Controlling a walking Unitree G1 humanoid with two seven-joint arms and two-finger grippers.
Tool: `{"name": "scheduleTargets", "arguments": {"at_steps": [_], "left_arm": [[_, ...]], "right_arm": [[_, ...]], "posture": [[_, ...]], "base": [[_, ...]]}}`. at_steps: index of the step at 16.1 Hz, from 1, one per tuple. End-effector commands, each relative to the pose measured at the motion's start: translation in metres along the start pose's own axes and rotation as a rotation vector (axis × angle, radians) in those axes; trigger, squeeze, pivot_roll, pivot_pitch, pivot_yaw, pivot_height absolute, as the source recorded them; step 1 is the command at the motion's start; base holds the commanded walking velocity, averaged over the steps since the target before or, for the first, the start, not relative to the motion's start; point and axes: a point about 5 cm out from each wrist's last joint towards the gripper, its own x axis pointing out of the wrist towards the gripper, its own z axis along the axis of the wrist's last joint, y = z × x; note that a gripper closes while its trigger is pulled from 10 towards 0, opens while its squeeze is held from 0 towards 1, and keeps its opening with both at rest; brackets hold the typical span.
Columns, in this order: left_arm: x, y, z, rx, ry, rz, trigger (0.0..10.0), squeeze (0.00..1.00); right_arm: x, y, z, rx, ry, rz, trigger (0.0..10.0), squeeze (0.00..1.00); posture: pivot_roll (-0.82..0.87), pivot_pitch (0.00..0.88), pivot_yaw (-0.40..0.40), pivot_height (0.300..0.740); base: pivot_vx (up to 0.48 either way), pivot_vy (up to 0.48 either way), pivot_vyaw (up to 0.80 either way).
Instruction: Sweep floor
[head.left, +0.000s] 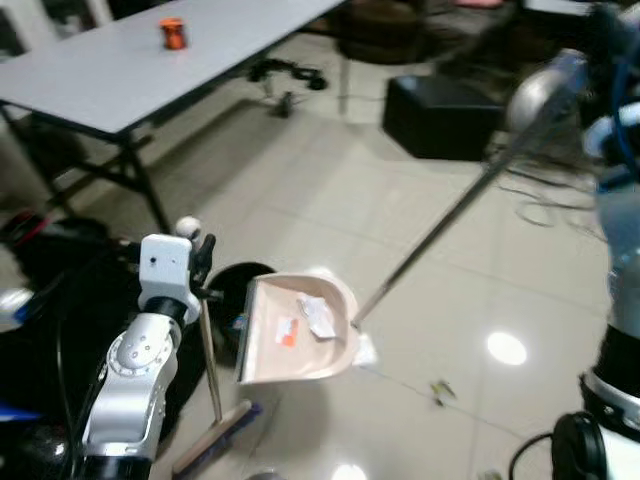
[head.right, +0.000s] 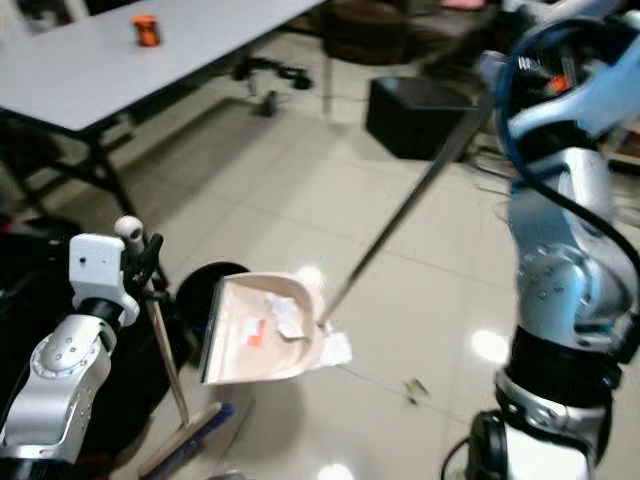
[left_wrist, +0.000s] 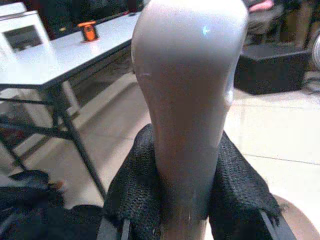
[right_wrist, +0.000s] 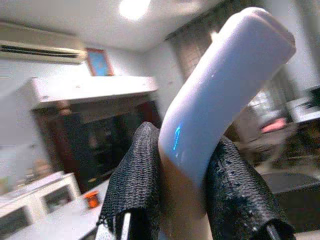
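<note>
Silver and jointed, the left arm rises from the foreground, its left gripper (left_wrist: 185, 200) closed with mesh-covered black fingers (left_wrist: 132, 185) on the rounded pale top of the broom handle (head.left: 209, 350), a thin wooden stick slanting down from the gripper to the broom head (head.left: 215, 435) on the floor. Just beyond that gripper the beige dustpan (head.left: 300, 330) hangs tilted above glossy cream floor tiles (head.left: 300, 190), holding scraps of white paper (head.left: 318, 315) and an orange bit; a dark round bin (head.left: 228, 300) lies between the gripper and the pan. From the pan a long grey dustpan handle (head.right: 400, 215) runs up to the raised right arm, where the right gripper (right_wrist: 185, 195) clamps its curved, smooth white end. A small scrap (head.left: 440, 390) lies on the tiles beyond the pan. Farther off stand a grey folding table (head.left: 120, 70) bearing an orange object (head.left: 172, 33) and a black box (head.left: 440, 115).
</note>
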Motion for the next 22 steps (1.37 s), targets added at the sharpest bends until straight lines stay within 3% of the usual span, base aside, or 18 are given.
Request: {"name": "scheduleTargets", "arguments": {"at_steps": [1, 10, 22], "left_arm": [[0.001, -0.002, 0.011, 0.011, -0.048, -0.003, 10.0, 0.0], [-0.001, 0.0, 0.01, 0.011, -0.042, 0.005, 10.0, 0.0], [0.001, -0.006, 0.012, 0.002, -0.05, -0.014, 10.0, 0.0]], "right_arm": [[0.001, -0.003, 0.007, 0.001, -0.023, -0.01, 10.0, 0.0], [0.002, -0.002, 0.005, 0.007, -0.016, 0.001, 10.0, 0.0], [0.002, -0.014, 0.011, -0.033, -0.05, -0.068, 10.0, 0.0]], "posture": [[0.03, 0.0, 0.048, 0.74], [0.04, 0.0, 0.042, 0.74], [0.03, 0.0, 0.043, 0.74]], "base": [[0.296, 0.0, 0.66], [0.3, 0.0, 0.66], [0.309, 0.0, 0.0]]}}
